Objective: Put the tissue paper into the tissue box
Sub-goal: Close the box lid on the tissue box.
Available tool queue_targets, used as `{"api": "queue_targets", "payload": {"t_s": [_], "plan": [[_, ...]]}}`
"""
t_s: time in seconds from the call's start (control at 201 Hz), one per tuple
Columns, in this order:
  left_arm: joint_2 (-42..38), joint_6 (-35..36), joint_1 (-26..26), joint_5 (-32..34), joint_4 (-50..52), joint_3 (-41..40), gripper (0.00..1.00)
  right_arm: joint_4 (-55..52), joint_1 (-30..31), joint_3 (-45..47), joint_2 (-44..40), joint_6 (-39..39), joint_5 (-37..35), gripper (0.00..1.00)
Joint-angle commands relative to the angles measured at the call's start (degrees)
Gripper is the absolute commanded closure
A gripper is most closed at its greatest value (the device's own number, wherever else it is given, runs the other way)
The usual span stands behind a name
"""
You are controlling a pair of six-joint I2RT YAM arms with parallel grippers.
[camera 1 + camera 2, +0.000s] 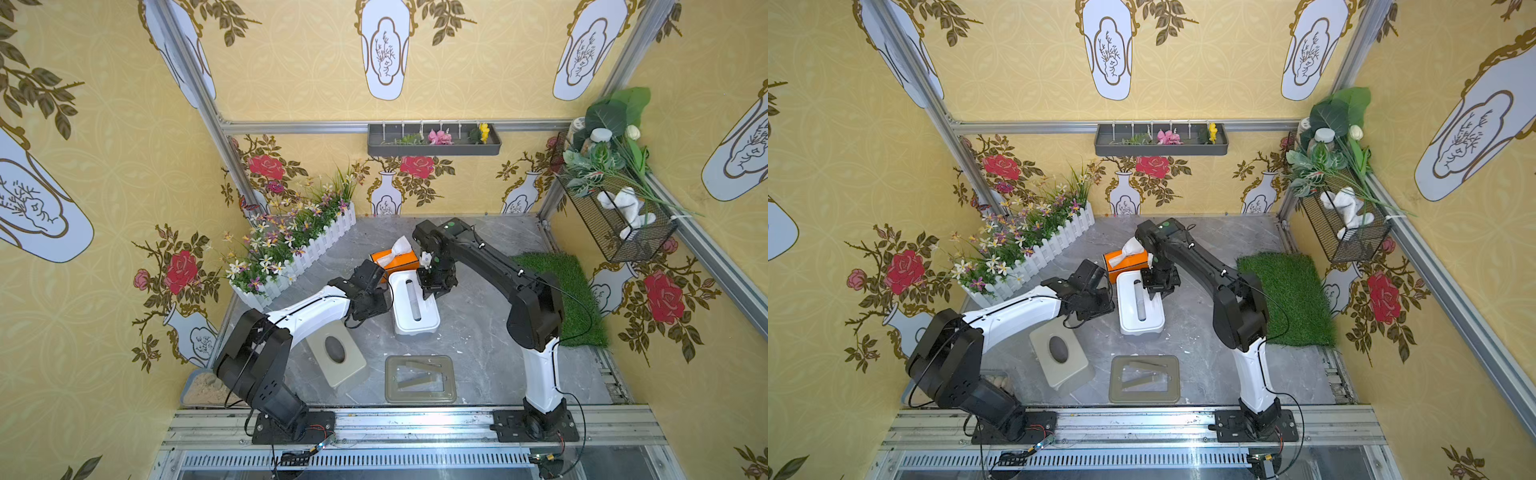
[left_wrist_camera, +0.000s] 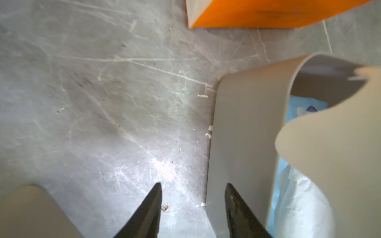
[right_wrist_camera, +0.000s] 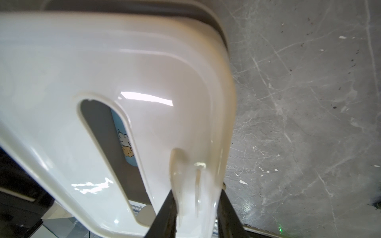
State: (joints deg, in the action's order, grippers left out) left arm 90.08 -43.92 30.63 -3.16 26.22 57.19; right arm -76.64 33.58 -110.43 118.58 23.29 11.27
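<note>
The white tissue box (image 1: pixel 413 305) (image 1: pixel 1140 305) sits mid-table, a long slot in its lid. My right gripper (image 1: pixel 428 293) (image 3: pixel 196 191) is shut on the edge of the white lid (image 3: pixel 144 72), which is tilted up on that side. Through the slot shows the blue tissue paper pack (image 3: pixel 125 144), also seen inside past the box's grey wall (image 2: pixel 243 134) as blue and white tissue paper (image 2: pixel 299 185). My left gripper (image 1: pixel 384 297) (image 2: pixel 193 185) is open at the box's left side, one finger over the wall, the other over the floor.
An orange tissue box (image 1: pixel 395 257) with a tissue sticking out stands just behind the white box. A fenced flower bed (image 1: pixel 299 249) runs along the left, and a grass mat (image 1: pixel 569 299) lies right. Near the front are a beige cube with an oval hole (image 1: pixel 336 353) and an olive frame (image 1: pixel 419 378).
</note>
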Motion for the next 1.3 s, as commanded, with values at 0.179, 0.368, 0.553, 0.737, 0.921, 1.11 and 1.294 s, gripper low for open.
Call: {"api": "queue_targets", "payload": {"t_s": [0.179,0.368,0.553,0.737,0.921,1.11,1.294], "plan": [[-1.2,1.0,-1.6,2.5,1.8,-0.1,0.49,0.3,0.2,0.3,0.4,1.0,-0.3,0.85],[-1.4,2.7,-1.8,3.2,2.8,2.4,0.48,0.3,0.4,0.4,1.0,1.2,-0.9,0.85],[-1.3,4.5,-2.0,4.2,3.4,5.0,0.47,-0.6,0.6,-1.0,1.6,1.5,-1.3,0.85],[-0.4,7.1,-2.1,2.6,3.3,7.2,0.46,-1.4,1.0,-1.3,2.5,1.5,-1.3,0.86],[-0.7,8.9,-2.1,2.1,2.4,9.0,0.45,-2.0,1.1,-3.1,2.8,1.6,-1.8,0.87],[0.0,9.6,-2.1,1.9,2.6,9.7,0.44,-1.3,1.5,-3.5,0.5,2.8,-3.5,0.87],[0.5,9.5,-2.1,1.9,2.5,9.6,0.44,-1.6,1.7,-4.3,0.1,3.0,-4.1,0.87]]}}
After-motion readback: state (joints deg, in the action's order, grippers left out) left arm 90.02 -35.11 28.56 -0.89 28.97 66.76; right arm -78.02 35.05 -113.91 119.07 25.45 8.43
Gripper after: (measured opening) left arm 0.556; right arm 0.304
